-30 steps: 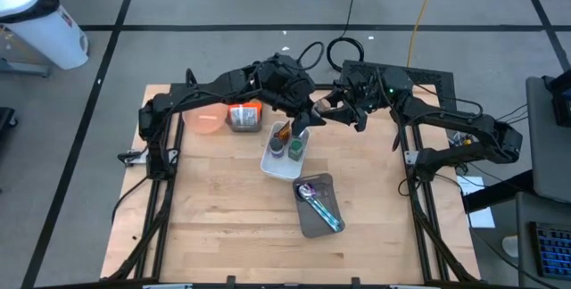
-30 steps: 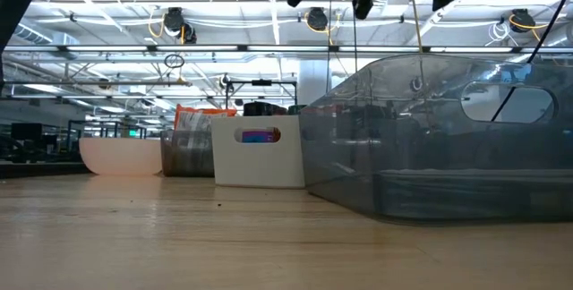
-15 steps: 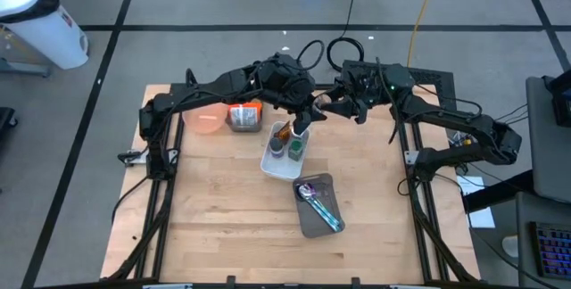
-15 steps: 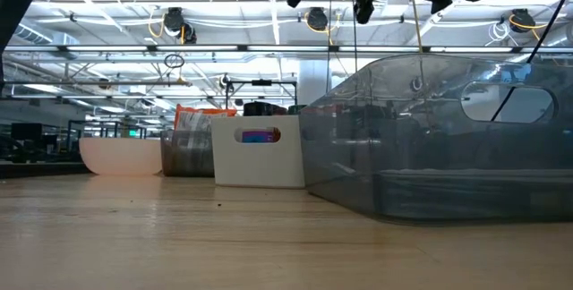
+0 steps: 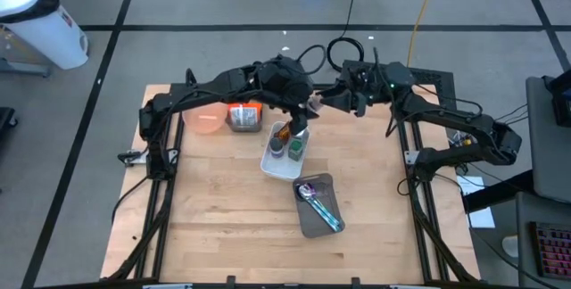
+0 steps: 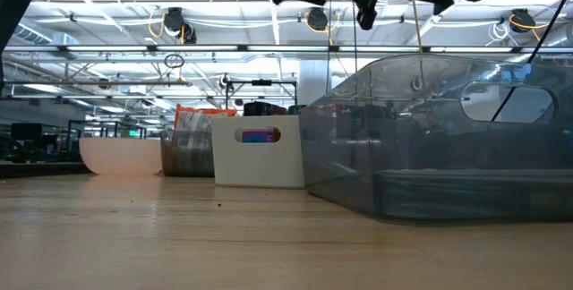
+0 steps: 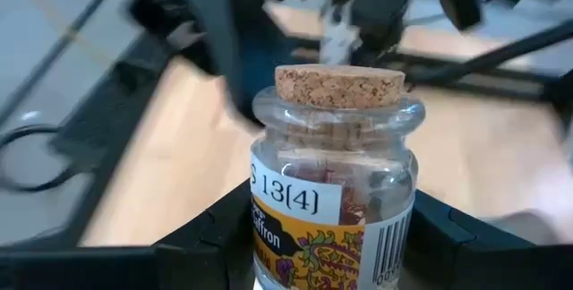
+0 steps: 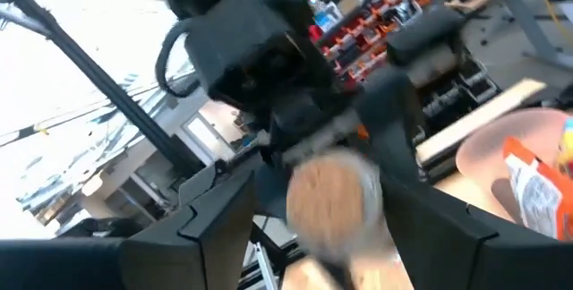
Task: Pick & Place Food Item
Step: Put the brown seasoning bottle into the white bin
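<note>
Wooden table (image 5: 223, 209) carries a white bin (image 5: 284, 158) and grey tray (image 5: 317, 207). Above the bin's far end, the left gripper (image 5: 303, 115) pinches a corked jar (image 7: 333, 191). The right gripper (image 5: 332, 98) is spread around its cork (image 8: 333, 199).

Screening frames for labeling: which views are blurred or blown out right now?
Left wrist view: the saffron jar is sharp, the arm behind it smeared. Right wrist view: the cork and left gripper are soft, the bright background washed out. Low view: ceiling lights glare, tabletop crisp. High view: evenly lit, sharp.
</note>
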### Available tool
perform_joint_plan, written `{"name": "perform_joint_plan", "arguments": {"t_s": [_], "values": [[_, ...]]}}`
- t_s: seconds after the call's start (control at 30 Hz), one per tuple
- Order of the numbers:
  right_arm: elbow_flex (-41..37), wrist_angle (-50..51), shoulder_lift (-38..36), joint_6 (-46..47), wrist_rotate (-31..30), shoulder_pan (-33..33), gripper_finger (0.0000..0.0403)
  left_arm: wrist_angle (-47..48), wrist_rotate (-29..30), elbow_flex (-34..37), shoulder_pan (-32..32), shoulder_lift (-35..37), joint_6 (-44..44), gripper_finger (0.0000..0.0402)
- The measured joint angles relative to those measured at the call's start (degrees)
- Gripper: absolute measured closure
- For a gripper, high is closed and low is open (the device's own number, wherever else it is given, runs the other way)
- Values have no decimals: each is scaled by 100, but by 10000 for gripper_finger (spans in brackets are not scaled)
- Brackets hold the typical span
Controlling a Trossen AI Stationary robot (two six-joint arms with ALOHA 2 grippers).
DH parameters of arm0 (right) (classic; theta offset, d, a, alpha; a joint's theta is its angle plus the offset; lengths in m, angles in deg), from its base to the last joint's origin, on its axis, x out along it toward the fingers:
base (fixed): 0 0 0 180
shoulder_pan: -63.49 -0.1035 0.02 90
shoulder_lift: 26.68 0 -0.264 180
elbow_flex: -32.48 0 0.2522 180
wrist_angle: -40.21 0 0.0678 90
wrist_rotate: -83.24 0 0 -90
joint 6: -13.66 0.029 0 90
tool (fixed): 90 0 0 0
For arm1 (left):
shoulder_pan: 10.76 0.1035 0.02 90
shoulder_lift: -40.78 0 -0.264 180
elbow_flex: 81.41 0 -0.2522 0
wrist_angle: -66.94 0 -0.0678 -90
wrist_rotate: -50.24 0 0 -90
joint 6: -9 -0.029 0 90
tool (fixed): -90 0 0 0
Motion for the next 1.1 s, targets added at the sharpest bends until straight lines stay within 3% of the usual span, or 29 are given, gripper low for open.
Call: {"name": "perform_joint_plan", "arguments": {"t_s": [0.17, 0.37, 0.63, 1.1], "values": [[0, 470, 2, -5, -140, -2, 170, 809, 859, -490, -12, 17, -388, 209], [0, 300, 156, 51, -465, -108, 170, 1788, 1252, -912, -42, 24, -659, 209], [95, 291, 577, 95, -893, -377, 169, 2494, 1449, -940, -103, -1, -655, 209], [843, 347, 1384, 52, -905, -638, 170, 3020, 1438, -942, -215, -79, -506, 209]]}}
